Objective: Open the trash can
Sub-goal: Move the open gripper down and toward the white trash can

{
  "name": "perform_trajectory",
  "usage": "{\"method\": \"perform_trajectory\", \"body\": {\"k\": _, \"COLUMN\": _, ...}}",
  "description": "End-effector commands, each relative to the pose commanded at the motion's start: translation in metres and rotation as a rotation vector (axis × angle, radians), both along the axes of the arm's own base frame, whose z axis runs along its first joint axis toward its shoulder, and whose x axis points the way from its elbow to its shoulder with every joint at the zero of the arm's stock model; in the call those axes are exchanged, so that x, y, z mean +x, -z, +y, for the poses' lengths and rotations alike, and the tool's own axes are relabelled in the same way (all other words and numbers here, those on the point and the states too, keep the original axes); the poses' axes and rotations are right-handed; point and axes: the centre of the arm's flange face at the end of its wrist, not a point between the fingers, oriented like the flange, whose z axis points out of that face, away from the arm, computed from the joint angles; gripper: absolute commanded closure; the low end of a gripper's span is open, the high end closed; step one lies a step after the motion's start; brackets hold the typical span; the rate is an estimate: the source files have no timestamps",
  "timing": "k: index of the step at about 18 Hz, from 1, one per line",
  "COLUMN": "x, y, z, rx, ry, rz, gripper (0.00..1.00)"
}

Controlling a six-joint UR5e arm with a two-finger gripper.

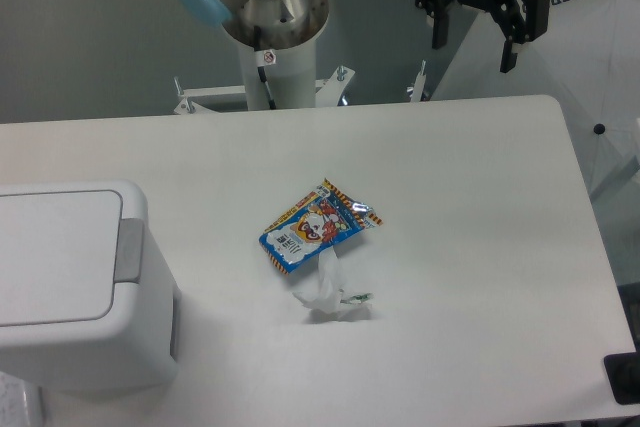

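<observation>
The gripper (474,35) hung high above the table's (480,277) far edge, fingers spread and holding nothing — well apart from the trash can (75,287), which sat at the near left corner with its lid down. Its grey push-bar (129,249) faced the table's middle, likely to leave it within reach. A snack packet (312,230) and a crumpled wrapper (327,292) lay between — untouched.

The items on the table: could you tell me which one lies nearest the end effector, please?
The snack packet, blue with a cartoon print, near the table's middle. The crumpled white wrapper lies just beyond it, and the trash can sits far off at the left edge. The end effector hangs open above the far right corner.
</observation>
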Motion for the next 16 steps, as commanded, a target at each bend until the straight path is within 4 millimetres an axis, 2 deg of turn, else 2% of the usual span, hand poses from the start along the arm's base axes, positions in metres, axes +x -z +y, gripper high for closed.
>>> {"method": "perform_trajectory", "body": {"k": 8, "x": 0.003, "y": 0.000, "z": 0.009, "rx": 0.063, "ry": -0.136, "rz": -0.044, "gripper": 0.00}}
{"method": "perform_trajectory", "body": {"k": 16, "x": 0.024, "y": 0.001, "z": 0.041, "rx": 0.108, "ry": -0.247, "rz": -0.115, "gripper": 0.00}}
